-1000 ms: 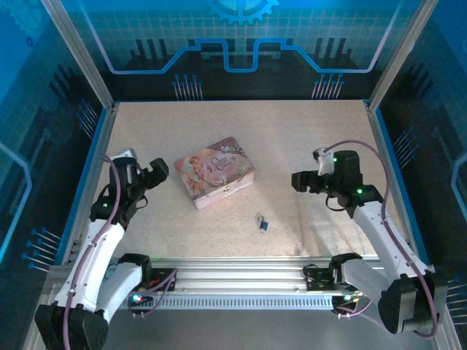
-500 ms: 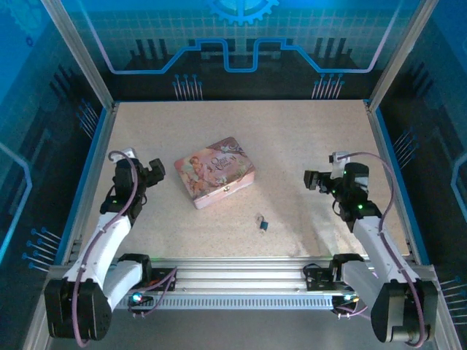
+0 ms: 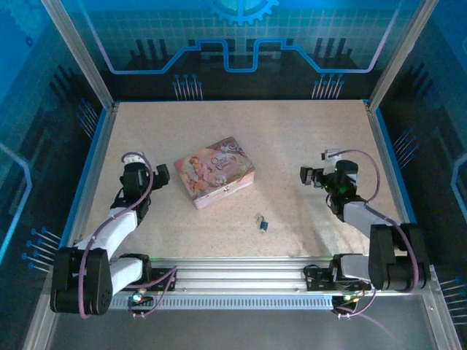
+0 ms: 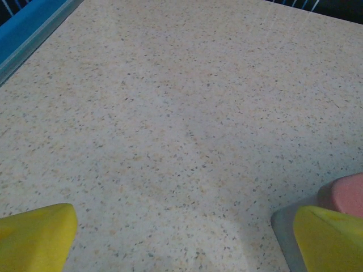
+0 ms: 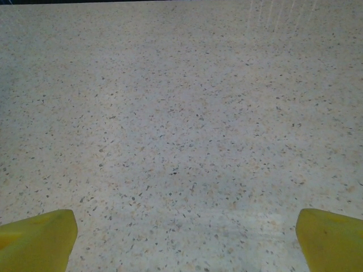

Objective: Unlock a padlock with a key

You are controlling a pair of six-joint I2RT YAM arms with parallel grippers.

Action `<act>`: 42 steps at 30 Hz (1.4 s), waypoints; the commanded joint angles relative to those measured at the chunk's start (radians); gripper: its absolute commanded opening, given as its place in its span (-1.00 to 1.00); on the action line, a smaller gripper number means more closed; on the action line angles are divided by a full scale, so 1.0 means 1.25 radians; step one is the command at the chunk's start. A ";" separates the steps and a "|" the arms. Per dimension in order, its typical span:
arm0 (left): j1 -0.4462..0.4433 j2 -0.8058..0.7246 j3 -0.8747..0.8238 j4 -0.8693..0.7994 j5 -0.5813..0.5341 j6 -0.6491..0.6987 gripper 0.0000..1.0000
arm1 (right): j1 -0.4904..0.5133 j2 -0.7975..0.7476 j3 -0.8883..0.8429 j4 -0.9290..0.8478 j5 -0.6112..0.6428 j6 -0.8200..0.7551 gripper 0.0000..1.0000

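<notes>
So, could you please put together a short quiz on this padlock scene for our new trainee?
1. True or false: the padlock lies on top of the pink tin.
2. Which is nearer the tin? A) the left claw B) the right claw
3. Fill in: going by the wrist views, both claws are ____ (open or shut).
Key: 1 false, it lies on the table, apart from the tin; 2 A; 3 open.

The left arm (image 3: 113, 222) and right arm (image 3: 361, 213) sit folded low, left fingers (image 4: 34, 235) and right fingers (image 5: 332, 238) spread wide apart.
</notes>
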State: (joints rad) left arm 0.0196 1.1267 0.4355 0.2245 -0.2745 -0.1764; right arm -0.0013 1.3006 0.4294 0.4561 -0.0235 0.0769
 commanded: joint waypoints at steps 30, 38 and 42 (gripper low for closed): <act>0.013 0.212 -0.089 0.518 0.172 0.099 0.98 | 0.023 0.160 -0.006 0.252 0.016 -0.056 0.99; 0.013 0.336 -0.129 0.709 0.158 0.098 0.98 | 0.024 0.161 -0.004 0.250 0.021 -0.058 0.99; 0.016 0.336 -0.063 0.588 0.176 0.097 0.98 | 0.029 0.161 -0.004 0.248 0.030 -0.060 0.99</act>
State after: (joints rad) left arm 0.0280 1.5402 0.3035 1.0237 -0.0799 -0.0753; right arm 0.0200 1.4929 0.4007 0.7425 -0.0029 0.0170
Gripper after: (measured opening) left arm 0.990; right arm 0.996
